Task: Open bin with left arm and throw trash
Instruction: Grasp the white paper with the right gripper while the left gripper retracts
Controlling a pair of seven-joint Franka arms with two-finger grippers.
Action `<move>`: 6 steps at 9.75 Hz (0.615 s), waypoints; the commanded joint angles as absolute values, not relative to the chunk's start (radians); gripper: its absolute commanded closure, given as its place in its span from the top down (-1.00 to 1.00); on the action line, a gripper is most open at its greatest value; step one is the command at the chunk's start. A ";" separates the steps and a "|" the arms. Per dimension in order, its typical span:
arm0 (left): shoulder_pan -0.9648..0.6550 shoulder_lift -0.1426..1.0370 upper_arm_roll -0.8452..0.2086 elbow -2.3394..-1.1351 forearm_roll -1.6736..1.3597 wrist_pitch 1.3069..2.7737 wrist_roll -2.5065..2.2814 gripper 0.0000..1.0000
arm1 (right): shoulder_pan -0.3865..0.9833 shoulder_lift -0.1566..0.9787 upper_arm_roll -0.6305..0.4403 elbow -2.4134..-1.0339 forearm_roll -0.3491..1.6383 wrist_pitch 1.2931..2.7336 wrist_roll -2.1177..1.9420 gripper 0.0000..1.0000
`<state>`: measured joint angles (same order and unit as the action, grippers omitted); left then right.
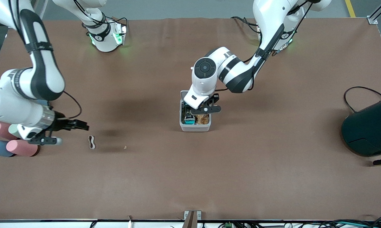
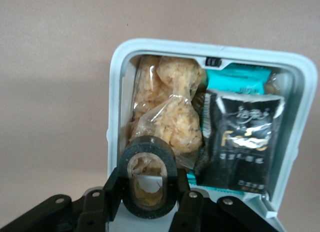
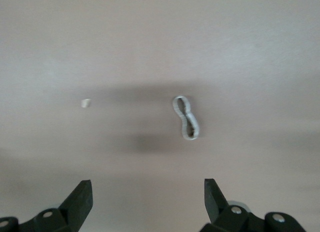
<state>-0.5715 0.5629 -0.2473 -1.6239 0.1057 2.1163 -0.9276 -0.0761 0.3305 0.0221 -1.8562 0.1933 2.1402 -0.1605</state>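
The small white bin (image 1: 195, 128) stands open in the middle of the table. In the left wrist view its rim (image 2: 114, 91) frames a clear bag of tan snacks (image 2: 170, 111), a teal packet (image 2: 235, 79) and the black foil packet (image 2: 242, 142). My left gripper (image 1: 193, 117) hangs over the open bin, shut on the black tape ring (image 2: 147, 144), which it holds upright between its fingers (image 2: 112, 192). The white rubber band (image 1: 91, 142) lies on the table toward the right arm's end. My right gripper (image 1: 81, 126) is open and empty just beside it, and the band shows ahead of its fingertips (image 3: 186, 118).
Several pastel cylinders (image 1: 21, 147) lie under the right arm's wrist at the table's edge. A small crumb (image 1: 125, 147) lies near the rubber band. A large dark teal round bin (image 1: 368, 126) lies at the left arm's end of the table.
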 commanded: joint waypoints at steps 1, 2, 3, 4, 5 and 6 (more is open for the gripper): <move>-0.578 0.558 -0.242 -1.629 0.118 2.105 -0.937 -0.41 | -0.089 0.414 0.044 -1.917 0.203 2.341 -0.277 0.97; -0.578 0.558 -0.242 -1.629 0.136 2.105 -0.936 0.89 | -0.084 0.464 0.044 -1.940 0.202 2.438 -0.319 0.97; -0.577 0.558 -0.244 -1.626 0.153 2.103 -0.934 1.00 | -0.086 0.478 0.044 -1.960 0.202 2.471 -0.360 0.97; -0.568 0.554 -0.242 -1.617 0.153 2.091 -0.927 1.00 | -0.090 0.486 0.044 -1.962 0.202 2.473 -0.397 0.97; -0.555 0.545 -0.232 -1.577 0.164 2.038 -0.890 1.00 | -0.091 0.511 0.043 -1.960 0.201 2.505 -0.409 0.97; -0.536 0.546 -0.230 -1.496 0.169 1.937 -0.852 1.00 | -0.084 0.544 0.044 -1.962 0.199 2.572 -0.410 0.97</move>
